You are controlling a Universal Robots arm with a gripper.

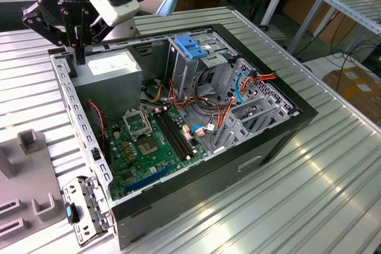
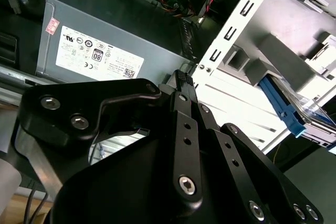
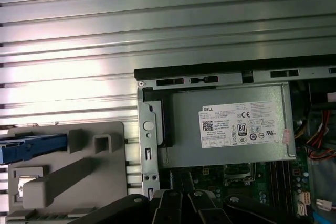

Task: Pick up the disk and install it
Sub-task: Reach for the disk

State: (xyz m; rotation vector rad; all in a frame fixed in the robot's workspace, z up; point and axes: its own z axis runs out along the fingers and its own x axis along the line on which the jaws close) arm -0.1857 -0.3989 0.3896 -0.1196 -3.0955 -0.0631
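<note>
Jaws closed and empty, the gripper (image 2: pixel 185 78) hovers above the power supply (image 2: pixel 105 30), while the disk (image 2: pixel 287 111) stands edgewise in the grey holder (image 3: pixel 79 166) outside the case, presumably for easy grasping.

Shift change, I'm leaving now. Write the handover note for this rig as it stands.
Gripper: shut, holding nothing, over the open case's edge by the power supply.
Disk: sits in the grey fixture on the table, outside the case, apart from the gripper.
Done: nothing that shows; the disk is not picked up.
Left: the pickup and the install.
</note>
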